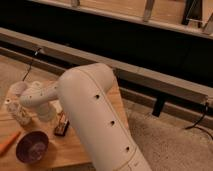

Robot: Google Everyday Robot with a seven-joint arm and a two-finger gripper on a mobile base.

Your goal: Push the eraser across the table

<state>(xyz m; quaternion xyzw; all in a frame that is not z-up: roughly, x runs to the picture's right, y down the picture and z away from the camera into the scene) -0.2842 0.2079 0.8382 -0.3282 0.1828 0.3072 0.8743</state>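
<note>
The eraser (61, 125), a small dark block with a reddish strip, lies on the light wooden table (75, 150), just in front of my big white arm. My gripper (48, 112) hangs low over the table at the end of the white forearm. It is shut, holds nothing, and sits close to the eraser's left side. I cannot tell whether it touches the eraser. The arm's bulky elbow hides the right part of the table.
A purple bowl (32, 146) stands near the table's front left. An orange stick-like object (9, 142) lies left of it. A pale, clear bottle-like object (18, 113) stands left of the gripper. Behind the table runs a long dark rail and wall.
</note>
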